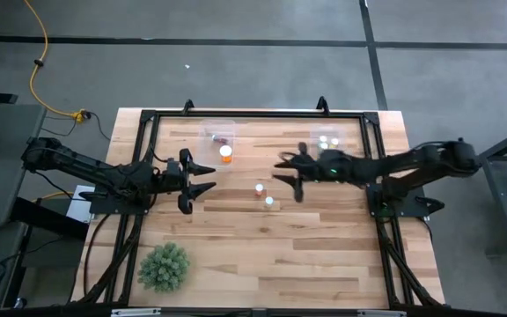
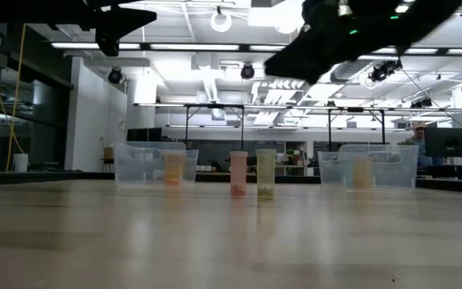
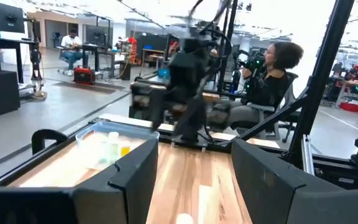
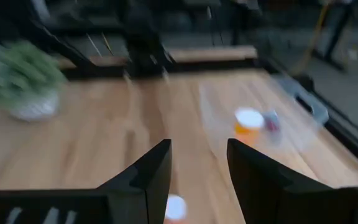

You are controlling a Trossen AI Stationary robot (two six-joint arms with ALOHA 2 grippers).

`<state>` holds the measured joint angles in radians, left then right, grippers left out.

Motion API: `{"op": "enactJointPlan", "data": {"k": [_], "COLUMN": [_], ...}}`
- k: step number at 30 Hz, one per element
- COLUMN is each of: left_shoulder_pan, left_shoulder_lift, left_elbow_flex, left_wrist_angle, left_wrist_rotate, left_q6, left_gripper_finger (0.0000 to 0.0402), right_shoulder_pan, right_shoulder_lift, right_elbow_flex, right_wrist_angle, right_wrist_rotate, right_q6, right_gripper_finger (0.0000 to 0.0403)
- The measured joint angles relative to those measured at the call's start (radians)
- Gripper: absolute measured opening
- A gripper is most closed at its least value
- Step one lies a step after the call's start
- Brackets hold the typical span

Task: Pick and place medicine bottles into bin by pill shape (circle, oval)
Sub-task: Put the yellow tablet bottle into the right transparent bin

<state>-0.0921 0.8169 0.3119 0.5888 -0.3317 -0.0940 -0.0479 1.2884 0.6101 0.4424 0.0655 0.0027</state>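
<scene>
While both dark arms are hanging above the pale wooden table, the left gripper is sitting left of centre in the high view with its fingers spread and holding nothing; the right gripper is hovering right of centre, jaws parted and empty too. Two small white-capped medicine bottles are standing between the grippers at mid-frame; a larger orange bottle is resting by the clear plastic bin at upper centre, possibly inside it; a second clear bin at upper right is holding pale bottles. A green spiky plant is sitting at lower left.
</scene>
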Motion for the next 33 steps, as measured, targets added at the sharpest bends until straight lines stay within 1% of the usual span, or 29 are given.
{"op": "enactJointPlan", "data": {"k": [3, 6, 31, 33], "left_shoulder_pan": [0.000, 0.000, 0.000, 0.000], "left_shoulder_lift": [0.000, 0.000, 0.000, 0.000], "left_elbow_flex": [0.000, 0.000, 0.000, 0.000], "left_wrist_angle": [0.000, -0.001, -0.001, -0.001], "left_wrist_rotate": [0.004, 0.005, 0.007, 0.007], "left_q6": [0.000, 0.000, 0.019, 0.019], "left_gripper_finger": [0.0196, 0.0196, 0.0196, 0.0196], "right_shoulder_pan": [0.052, 0.073, 0.075, 0.075], "right_shoulder_lift": [-0.064, -0.084, -0.086, -0.086], "right_elbow_flex": [-0.089, -0.124, -0.125, -0.125], "right_wrist_angle": [0.141, 0.213, 0.198, 0.198], "right_wrist_rotate": [0.003, 0.003, 0.003, 0.003], "right_q6": [-0.001, -0.007, 0.001, 0.031], "right_gripper_finger": [0.0149, 0.0149, 0.0149, 0.0149]}}
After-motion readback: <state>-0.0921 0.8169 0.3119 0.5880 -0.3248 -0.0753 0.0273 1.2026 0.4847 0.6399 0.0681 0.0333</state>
